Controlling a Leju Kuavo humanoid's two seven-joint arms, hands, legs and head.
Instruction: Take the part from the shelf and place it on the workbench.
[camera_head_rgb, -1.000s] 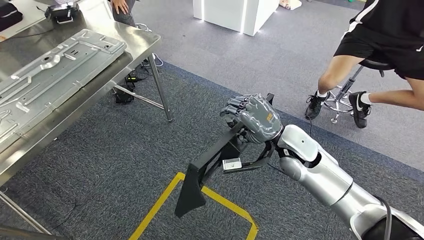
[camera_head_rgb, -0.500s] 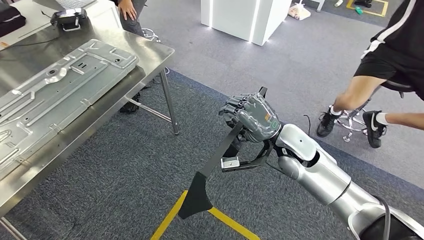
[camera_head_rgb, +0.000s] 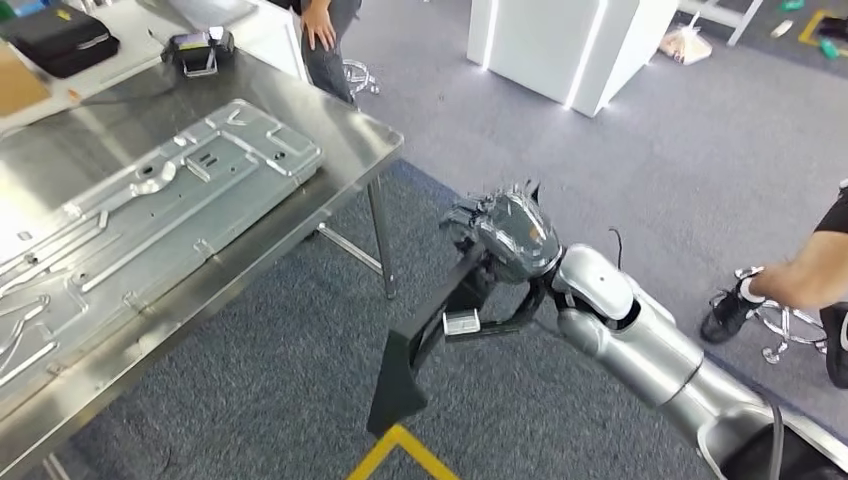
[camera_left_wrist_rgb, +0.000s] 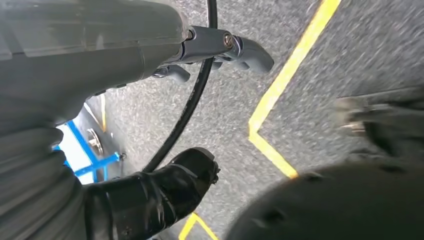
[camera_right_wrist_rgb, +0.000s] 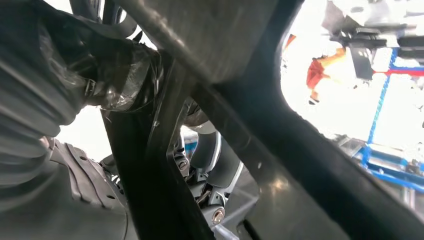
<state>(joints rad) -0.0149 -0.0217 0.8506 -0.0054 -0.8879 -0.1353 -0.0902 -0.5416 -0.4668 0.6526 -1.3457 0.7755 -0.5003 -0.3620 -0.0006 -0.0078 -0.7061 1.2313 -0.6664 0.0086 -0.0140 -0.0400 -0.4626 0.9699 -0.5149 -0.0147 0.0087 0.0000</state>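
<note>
Below right hand (camera_head_rgb: 505, 235), long black angled part (camera_head_rgb: 425, 335)

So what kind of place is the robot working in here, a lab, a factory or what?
Probably a workshop or robotics test floor made to look like a factory station. A stainless steel workbench carries a stamped sheet-metal panel, yellow tape marks the grey carpet, and the right hand holds a black part.

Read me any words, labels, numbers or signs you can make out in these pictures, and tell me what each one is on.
No text can be read in any view.
The right hand has a small orange mark on its back, too small to read.
The black part it holds, the metal panel and the workbench show no lettering.
</note>
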